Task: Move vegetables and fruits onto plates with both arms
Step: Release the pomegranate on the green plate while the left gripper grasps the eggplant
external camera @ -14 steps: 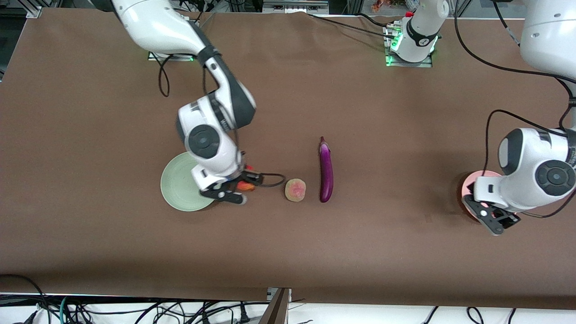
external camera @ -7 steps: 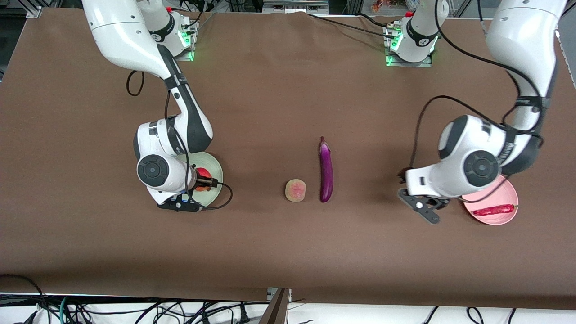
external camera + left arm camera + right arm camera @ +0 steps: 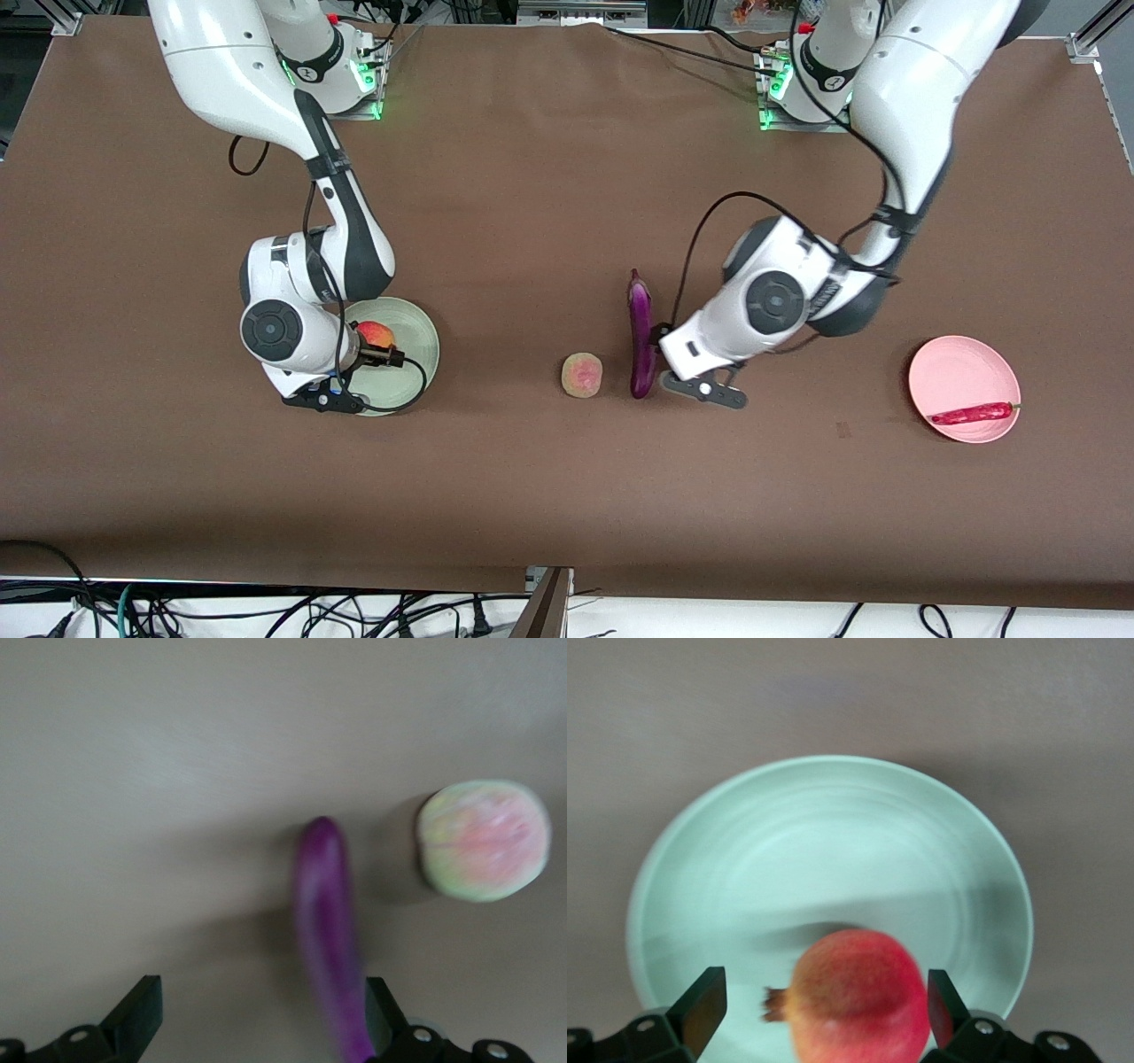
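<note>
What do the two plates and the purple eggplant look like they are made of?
Green plate and pink plate: dull and even in colour, possibly matte plastic or glazed ceramic. Eggplant: glossy skin with a bright highlight; real or plastic, I cannot tell.

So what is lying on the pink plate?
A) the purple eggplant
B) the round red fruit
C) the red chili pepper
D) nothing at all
C: the red chili pepper lies on the pink plate, while the eggplant is on the table and the round red fruit is at the green plate.

Both end effectors (image 3: 257, 1028) (image 3: 819, 1019) hang with fingers spread.
</note>
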`<state>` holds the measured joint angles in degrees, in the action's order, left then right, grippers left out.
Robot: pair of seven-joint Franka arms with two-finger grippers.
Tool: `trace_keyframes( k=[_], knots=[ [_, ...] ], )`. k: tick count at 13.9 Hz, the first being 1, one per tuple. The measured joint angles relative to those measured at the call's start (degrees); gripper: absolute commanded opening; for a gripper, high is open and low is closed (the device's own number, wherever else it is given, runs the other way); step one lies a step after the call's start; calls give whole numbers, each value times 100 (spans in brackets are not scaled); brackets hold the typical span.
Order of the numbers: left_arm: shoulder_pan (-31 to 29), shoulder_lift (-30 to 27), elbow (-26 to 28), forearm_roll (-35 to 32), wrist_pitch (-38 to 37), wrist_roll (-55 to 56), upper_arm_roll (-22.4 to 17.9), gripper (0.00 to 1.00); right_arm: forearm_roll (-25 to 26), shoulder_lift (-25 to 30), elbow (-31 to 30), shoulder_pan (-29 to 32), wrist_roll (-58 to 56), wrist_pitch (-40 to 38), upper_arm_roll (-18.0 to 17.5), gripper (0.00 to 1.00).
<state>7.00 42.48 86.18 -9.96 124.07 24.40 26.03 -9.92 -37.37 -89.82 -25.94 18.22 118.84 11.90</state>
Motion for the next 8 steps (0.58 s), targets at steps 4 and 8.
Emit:
trace_keyframes(
  k=[4,8],
  knots=[
    [234,377,409,0,1086,1030,-35,100,-653,124,635,-114,643,-479,-49,100],
    [225,501,576,0,1300,1079,-135,36,-696,-197,1111,-692,1802,-304,-146,100]
  ],
)
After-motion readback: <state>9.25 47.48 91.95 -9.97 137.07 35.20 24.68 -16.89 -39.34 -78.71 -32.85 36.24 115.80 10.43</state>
